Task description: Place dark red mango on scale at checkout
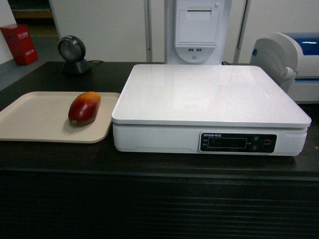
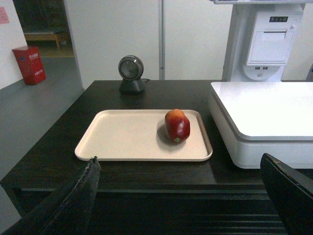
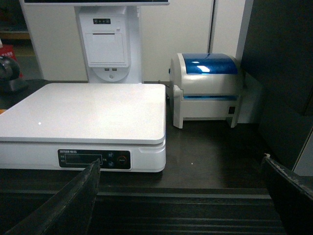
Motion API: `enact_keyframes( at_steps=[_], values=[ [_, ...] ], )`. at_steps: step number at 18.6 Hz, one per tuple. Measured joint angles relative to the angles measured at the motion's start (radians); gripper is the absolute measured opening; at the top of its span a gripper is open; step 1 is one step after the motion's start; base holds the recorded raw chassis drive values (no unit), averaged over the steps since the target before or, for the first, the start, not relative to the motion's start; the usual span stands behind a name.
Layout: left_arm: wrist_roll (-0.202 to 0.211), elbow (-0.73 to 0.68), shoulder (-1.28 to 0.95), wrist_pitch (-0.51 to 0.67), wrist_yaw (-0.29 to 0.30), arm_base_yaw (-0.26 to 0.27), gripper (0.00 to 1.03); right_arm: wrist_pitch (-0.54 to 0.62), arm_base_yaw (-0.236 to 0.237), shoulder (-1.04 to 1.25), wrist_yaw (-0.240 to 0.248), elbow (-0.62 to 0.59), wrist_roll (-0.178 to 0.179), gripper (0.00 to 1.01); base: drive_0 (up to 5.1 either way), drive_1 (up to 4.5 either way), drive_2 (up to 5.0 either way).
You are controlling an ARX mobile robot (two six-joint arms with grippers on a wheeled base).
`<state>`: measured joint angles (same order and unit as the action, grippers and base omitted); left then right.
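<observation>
The mango (image 2: 177, 126) lies on the beige tray (image 2: 122, 137), just left of the scale (image 1: 209, 107) on the worktop (image 1: 149, 162), apart from it. It sits ahead of the left end effector (image 2: 178, 196), slightly right of centre between its wide-spread, empty fingers, long axis pointing roughly away from that wrist camera. The left arm is nearer; the right end effector (image 3: 178, 196), also wide and empty, faces the scale. Only the fingers' inner edges show; the head view shows neither arm.
</observation>
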<state>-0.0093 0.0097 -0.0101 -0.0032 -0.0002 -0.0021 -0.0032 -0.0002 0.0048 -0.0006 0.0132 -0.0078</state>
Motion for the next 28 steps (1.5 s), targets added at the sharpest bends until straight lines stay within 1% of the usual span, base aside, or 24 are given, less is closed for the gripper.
enact_keyframes(
  at_steps=[28],
  values=[
    [0.000,0.000,0.000,0.000,0.000,0.000,0.98,0.000,0.000,0.000,0.000,0.000,0.000,0.98,0.0,0.00,0.0]
  ],
)
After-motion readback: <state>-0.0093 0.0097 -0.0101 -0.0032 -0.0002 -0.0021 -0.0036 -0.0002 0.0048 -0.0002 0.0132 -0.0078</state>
